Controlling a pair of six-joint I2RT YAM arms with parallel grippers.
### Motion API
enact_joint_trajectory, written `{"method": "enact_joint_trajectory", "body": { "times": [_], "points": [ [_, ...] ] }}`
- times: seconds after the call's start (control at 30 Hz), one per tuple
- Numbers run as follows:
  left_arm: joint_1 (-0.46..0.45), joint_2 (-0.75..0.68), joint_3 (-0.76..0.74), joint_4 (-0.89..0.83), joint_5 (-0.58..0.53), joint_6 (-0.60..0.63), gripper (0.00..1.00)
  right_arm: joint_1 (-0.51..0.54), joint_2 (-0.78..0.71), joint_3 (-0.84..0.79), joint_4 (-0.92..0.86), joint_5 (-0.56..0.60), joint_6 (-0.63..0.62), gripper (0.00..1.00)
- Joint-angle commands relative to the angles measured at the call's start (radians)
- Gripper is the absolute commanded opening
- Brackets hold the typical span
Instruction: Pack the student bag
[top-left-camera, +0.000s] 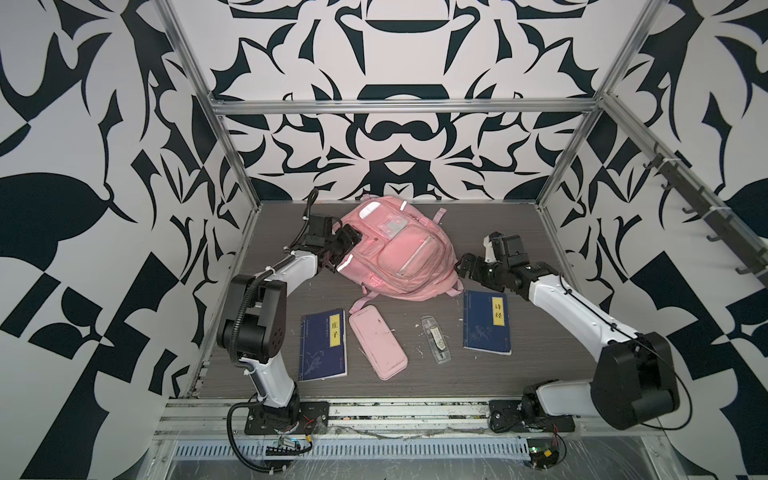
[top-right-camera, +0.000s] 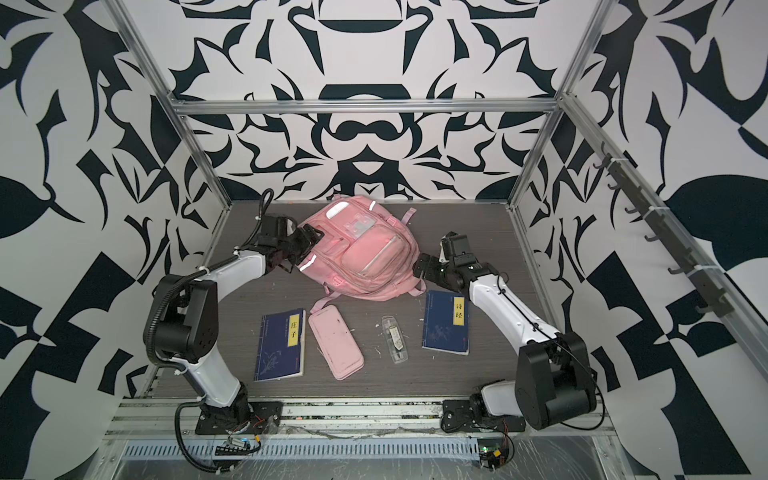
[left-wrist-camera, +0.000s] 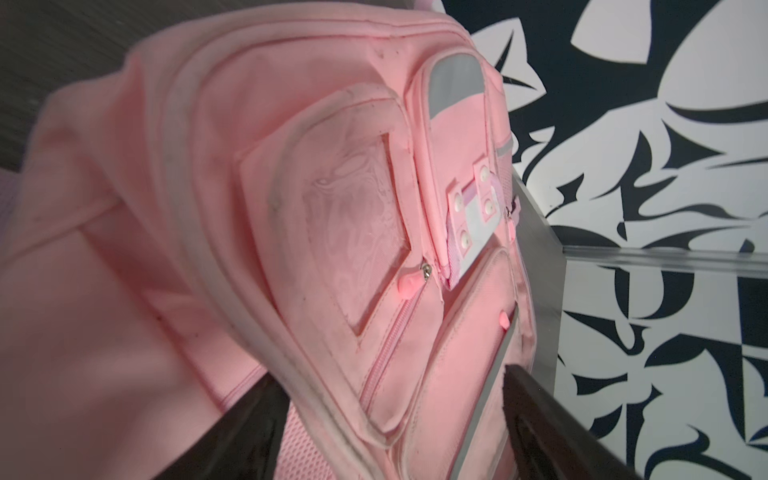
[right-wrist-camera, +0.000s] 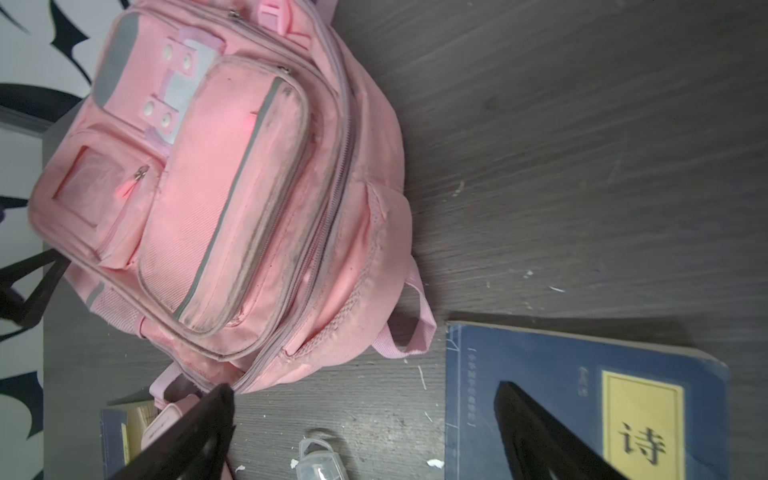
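Note:
The student bag (top-left-camera: 399, 253) (top-right-camera: 361, 253), a pink backpack, lies front up at the back middle of the table. In the right wrist view its zips (right-wrist-camera: 345, 137) look closed. My left gripper (top-left-camera: 347, 245) (top-right-camera: 309, 245) is at the bag's left side, open. In the left wrist view (left-wrist-camera: 390, 399) its jaws stand wide apart, with the bag's lower corner (left-wrist-camera: 374, 374) between them. My right gripper (top-left-camera: 463, 268) (right-wrist-camera: 365, 395) hangs open just off the bag's right edge. It is over bare table and holds nothing.
In front of the bag lie a blue book (top-left-camera: 323, 345), a flat pink pencil case (top-left-camera: 377, 340), a clear plastic case (top-left-camera: 435, 340) (right-wrist-camera: 320, 461) and a second blue book (top-left-camera: 487, 322) (right-wrist-camera: 540, 357). The second book lies under my right arm. Metal frame posts stand at the table's back corners.

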Motion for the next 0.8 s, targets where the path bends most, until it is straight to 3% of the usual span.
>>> {"method": "enact_joint_trajectory", "body": {
  "times": [0.0, 0.33, 0.6, 0.77],
  "points": [
    [-0.061, -0.055, 0.048, -0.048, 0.01, 0.111, 0.83, -0.047, 0.006, 0.001, -0.108, 0.038, 0.052, 0.99],
    [-0.193, -0.073, 0.103, -0.192, -0.014, 0.235, 0.83, -0.048, -0.056, -0.064, -0.223, 0.205, -0.017, 0.97],
    [-0.278, -0.005, 0.14, -0.179, 0.114, 0.248, 0.82, -0.053, -0.063, -0.139, -0.234, 0.247, 0.033, 0.96],
    [-0.384, 0.052, 0.176, -0.172, 0.215, 0.283, 0.81, -0.059, -0.06, -0.17, -0.234, 0.252, 0.057, 0.86]
  ]
}}
